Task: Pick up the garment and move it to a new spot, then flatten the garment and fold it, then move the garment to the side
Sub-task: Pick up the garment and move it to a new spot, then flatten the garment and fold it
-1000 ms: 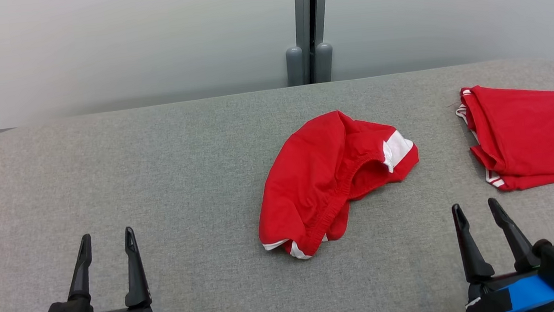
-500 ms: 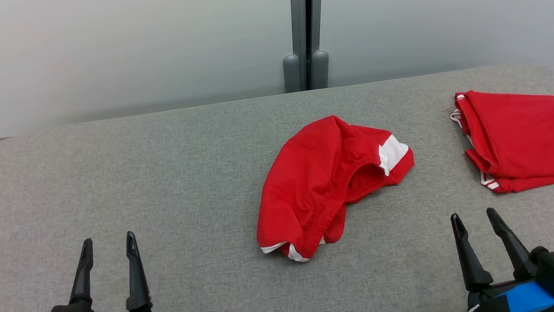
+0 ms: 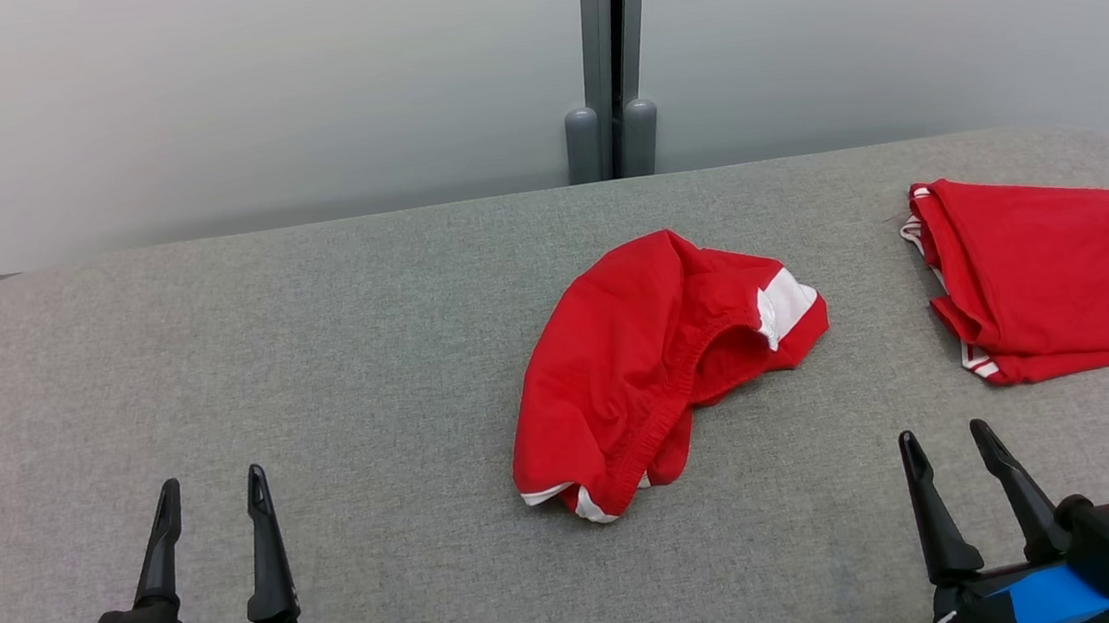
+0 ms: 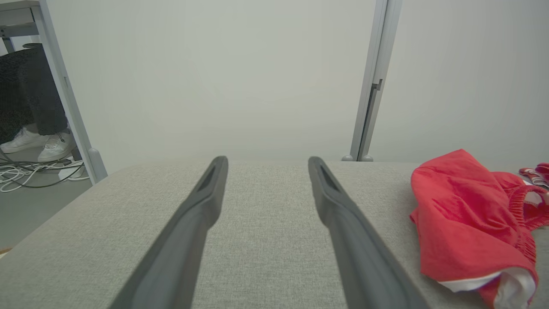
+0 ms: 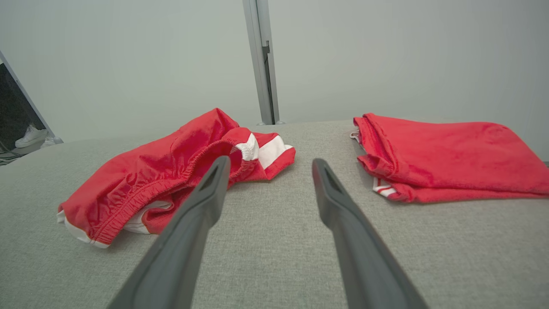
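A crumpled red garment [image 3: 639, 364] with white trim and an elastic waistband lies in a heap at the middle of the grey table [image 3: 317, 352]. It also lies at the right of the left wrist view as the garment [image 4: 463, 214], and at the left of the right wrist view as the garment [image 5: 171, 171]. My left gripper [image 3: 211, 487] stands open near the table's front left, well left of the heap. My right gripper [image 3: 945, 436] is open at the front right, nothing between its fingers. Both are apart from the cloth.
A second red garment [image 3: 1053, 273], folded flat, lies at the table's far right, also in the right wrist view [image 5: 446, 154]. A grey post [image 3: 604, 56] stands behind the table against pale panels. A person's white shoes [image 4: 40, 143] and floor cables [image 4: 30, 174] are beyond the left edge.
The whole head view has shifted a little, so the camera moved. Both grippers stay open and the garment lies as before.
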